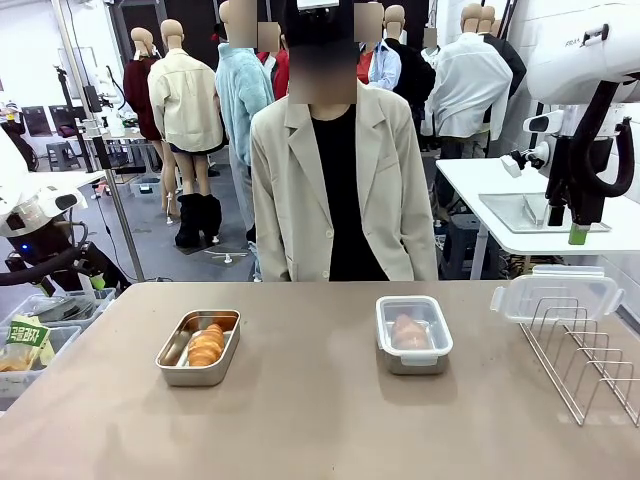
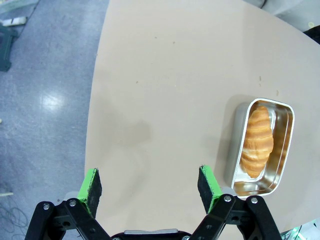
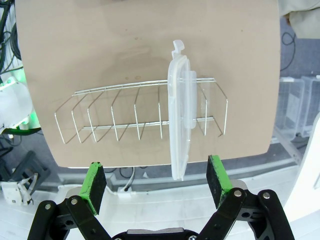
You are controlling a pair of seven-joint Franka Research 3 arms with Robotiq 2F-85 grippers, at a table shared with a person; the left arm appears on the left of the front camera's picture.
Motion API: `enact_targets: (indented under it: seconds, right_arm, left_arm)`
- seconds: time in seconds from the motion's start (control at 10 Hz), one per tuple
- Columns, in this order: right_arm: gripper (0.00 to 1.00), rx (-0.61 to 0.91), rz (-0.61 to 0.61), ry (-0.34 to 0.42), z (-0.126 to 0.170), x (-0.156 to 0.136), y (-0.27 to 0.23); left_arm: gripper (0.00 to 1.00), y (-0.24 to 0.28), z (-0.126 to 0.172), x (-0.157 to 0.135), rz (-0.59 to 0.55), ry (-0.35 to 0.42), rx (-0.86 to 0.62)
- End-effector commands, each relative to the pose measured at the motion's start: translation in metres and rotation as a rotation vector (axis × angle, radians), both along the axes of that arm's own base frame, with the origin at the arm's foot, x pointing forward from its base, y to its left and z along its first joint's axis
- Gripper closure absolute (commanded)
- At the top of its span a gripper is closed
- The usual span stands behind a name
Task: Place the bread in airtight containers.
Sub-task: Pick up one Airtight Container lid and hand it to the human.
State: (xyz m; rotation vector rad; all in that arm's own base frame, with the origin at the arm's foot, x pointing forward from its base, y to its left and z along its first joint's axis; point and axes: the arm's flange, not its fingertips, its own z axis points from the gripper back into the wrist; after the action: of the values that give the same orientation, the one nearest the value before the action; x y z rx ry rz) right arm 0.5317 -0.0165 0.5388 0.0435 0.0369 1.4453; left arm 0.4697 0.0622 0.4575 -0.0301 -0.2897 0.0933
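Sitting in the open steel container (image 1: 198, 348) at table left is one croissant roll (image 1: 206, 345); second roll (image 1: 409, 331) is inside the lidded container (image 1: 414, 334) mid-right. Spare translucent lid (image 3: 180, 116) stands in the wire rack (image 3: 125, 115). Left gripper (image 2: 150, 187) spread wide, empty, above table (image 2: 165, 75). Right gripper (image 3: 157, 180) likewise released, over the rack. Person (image 1: 335, 170) stands behind.
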Motion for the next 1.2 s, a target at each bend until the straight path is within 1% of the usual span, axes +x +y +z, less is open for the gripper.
enact_targets:
  seconds: [0.0, 0.3, 0.4, 0.5, 0.6, 0.7, 0.8, 0.9, 1.1]
  right_arm:
    - [0.00, 0.000, 0.001, -0.001, 0.001, 0.000, 0.001]
    - [0.00, 0.000, 0.000, 0.000, 0.000, 0.000, 0.000]
    - [0.00, 0.006, -0.004, -0.036, -0.005, -0.001, 0.001]
    - [0.00, 0.013, 0.025, -0.072, -0.014, 0.001, 0.001]
    - [0.00, 0.027, -0.002, -0.104, -0.023, 0.002, 0.000]
    - [0.00, 0.025, -0.003, -0.135, -0.031, 0.003, -0.003]
    - [0.00, 0.029, 0.018, -0.087, -0.037, 0.005, -0.005]
    - [0.00, 0.019, 0.005, -0.041, -0.046, 0.007, -0.007]
    - [0.00, 0.004, 0.012, -0.006, -0.058, 0.005, -0.008]
  left_arm:
    - [0.00, 0.002, 0.002, -0.002, -0.004, 0.000, 0.009]
    - [0.00, 0.002, 0.002, -0.002, -0.004, 0.000, 0.009]
    - [0.00, 0.002, 0.002, -0.002, -0.004, 0.000, 0.009]
    - [0.00, 0.002, 0.002, -0.002, -0.004, 0.000, 0.009]
    - [0.00, 0.002, 0.002, -0.002, -0.004, 0.000, 0.009]
    - [0.00, 0.002, 0.002, -0.002, -0.004, 0.000, 0.009]
    - [0.00, 0.002, 0.002, -0.002, -0.004, 0.000, 0.009]
    - [0.00, 0.002, 0.002, -0.002, -0.004, 0.000, 0.009]
    - [0.00, 0.002, 0.002, -0.002, -0.004, 0.000, 0.009]
